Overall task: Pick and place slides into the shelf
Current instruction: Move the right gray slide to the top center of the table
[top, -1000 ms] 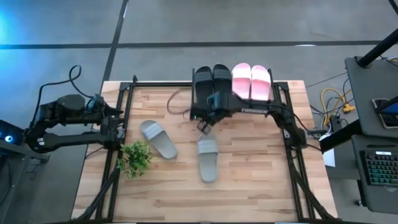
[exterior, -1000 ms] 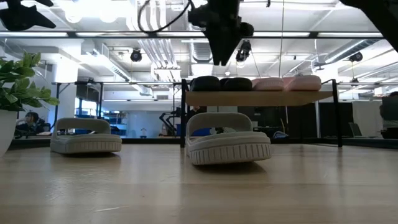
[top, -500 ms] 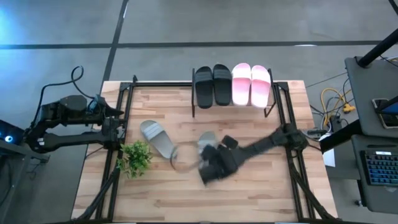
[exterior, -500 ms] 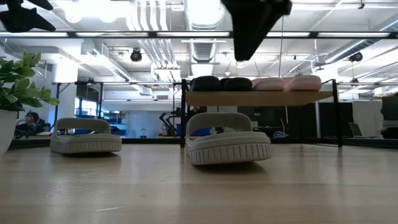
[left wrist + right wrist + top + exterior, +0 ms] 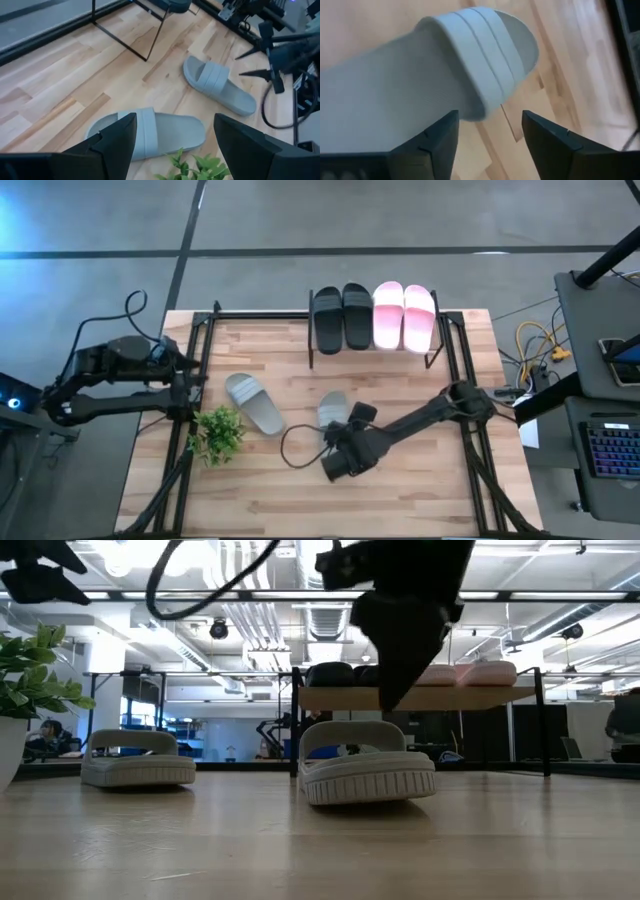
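Two grey slides lie sole-down on the wooden table: one (image 5: 253,402) at the left, one (image 5: 333,408) in the middle. My right gripper (image 5: 338,464) hangs open just above the near half of the middle slide (image 5: 445,75), its fingers slanting down and clear of it in the low view (image 5: 388,700). The shelf (image 5: 372,348) stands at the far edge, with a black pair (image 5: 341,317) and a pink pair (image 5: 404,314) side by side on its top board. My left gripper (image 5: 172,145) waits open at the table's left edge, looking at the left slide (image 5: 150,132).
A small potted plant (image 5: 215,432) stands near the left slide, toward the near left. Black frame rails (image 5: 200,350) run along the table's left and right sides. Bare wood lies along the near edge. The right arm's cable (image 5: 295,445) loops beside the middle slide.
My right gripper has swung from in front of the shelf toward the table's near edge and come down, turning as it went, and now hangs low over the middle grey slide. Both grey slides have stayed where they were.
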Robot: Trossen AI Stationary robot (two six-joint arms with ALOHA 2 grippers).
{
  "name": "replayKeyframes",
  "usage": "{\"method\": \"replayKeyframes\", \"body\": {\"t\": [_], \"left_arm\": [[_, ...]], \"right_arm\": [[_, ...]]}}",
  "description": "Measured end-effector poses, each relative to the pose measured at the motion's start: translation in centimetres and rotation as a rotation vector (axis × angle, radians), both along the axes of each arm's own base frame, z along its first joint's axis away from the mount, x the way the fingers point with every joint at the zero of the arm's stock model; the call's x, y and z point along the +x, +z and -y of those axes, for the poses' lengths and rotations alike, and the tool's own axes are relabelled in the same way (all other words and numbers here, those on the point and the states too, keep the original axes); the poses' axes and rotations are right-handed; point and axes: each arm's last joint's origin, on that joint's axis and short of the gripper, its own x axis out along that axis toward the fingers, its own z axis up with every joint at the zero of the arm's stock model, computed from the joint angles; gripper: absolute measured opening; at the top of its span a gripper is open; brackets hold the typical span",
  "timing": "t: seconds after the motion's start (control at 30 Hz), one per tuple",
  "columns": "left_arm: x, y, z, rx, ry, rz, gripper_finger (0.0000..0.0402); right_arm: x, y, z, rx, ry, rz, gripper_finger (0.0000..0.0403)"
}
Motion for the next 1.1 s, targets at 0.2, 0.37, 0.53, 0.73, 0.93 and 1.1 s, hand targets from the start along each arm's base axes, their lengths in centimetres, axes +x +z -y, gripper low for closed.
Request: {"method": "replayKeyframes", "body": {"t": [0.2,0.37,0.53,0.73,0.93,1.1], "left_arm": [[0.2,-0.4,0.0,-0.004,0.000,-0.012,0.0250],[0.2,-0.3,0.0,-0.003,0.000,-0.005,0.0250],[0.2,-0.3,0.0,-0.020,0.013,0.002,0.0250],[0.2,-0.3,0.0,-0.025,0.016,0.004,0.0250],[0.2,-0.3,0.0,-0.025,0.016,0.004,0.0250],[0.2,-0.3,0.0,-0.025,0.017,0.004,0.0250]], "right_arm": [[0.9,-1.3,1.0,0.028,0.069,-0.003,0.0227],[2.3,-2.5,2.1,0.015,0.203,0.022,0.0226],[2.5,-3.3,3.8,-0.025,0.179,0.013,0.0214],[2.3,-4.3,5.4,0.004,0.136,-0.020,0.0154],[2.5,-4.2,5.9,-0.010,0.123,-0.019,0.0032],[2.0,-3.6,6.3,-0.126,0.080,-0.038,0.0015]]}}
